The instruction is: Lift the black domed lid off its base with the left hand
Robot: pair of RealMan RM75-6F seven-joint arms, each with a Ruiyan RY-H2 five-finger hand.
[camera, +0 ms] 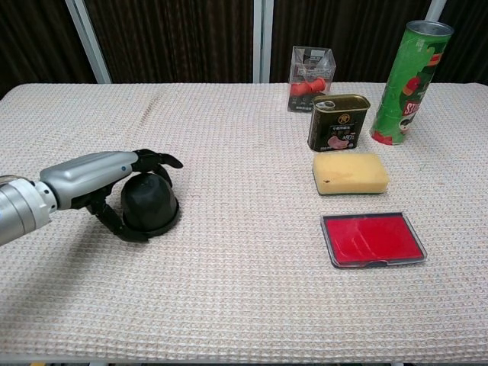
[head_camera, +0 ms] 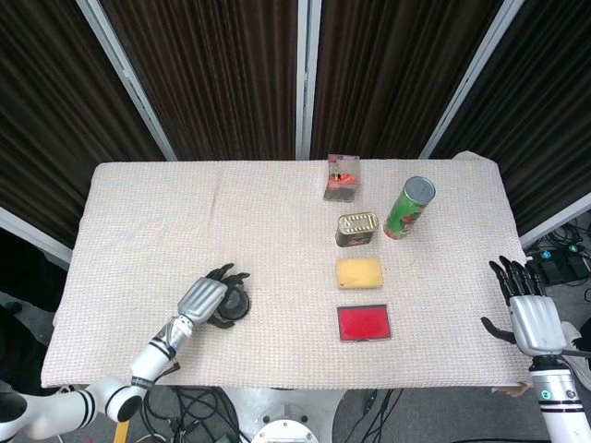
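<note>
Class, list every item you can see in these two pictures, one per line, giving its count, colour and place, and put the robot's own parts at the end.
Domed lid on its base: 1, black, front left of the table, under the left hand.
Clear box: 1, transparent with red contents, back of the table, right of centre.
Tin can: 1, dark with gold rim, in front of the clear box.
Tube can: 1, green, upright, right of the tin can.
Sponge: 1, yellow, in front of the tin can.
Tray: 1, red with dark rim, nearest front edge, right side.
Table cloth: 1, cream, covers the table.
Left hand: 1, grey and black, cupped over the lid.
Right hand: 1, grey and black, beyond the table's right edge, empty, fingers apart.
</note>
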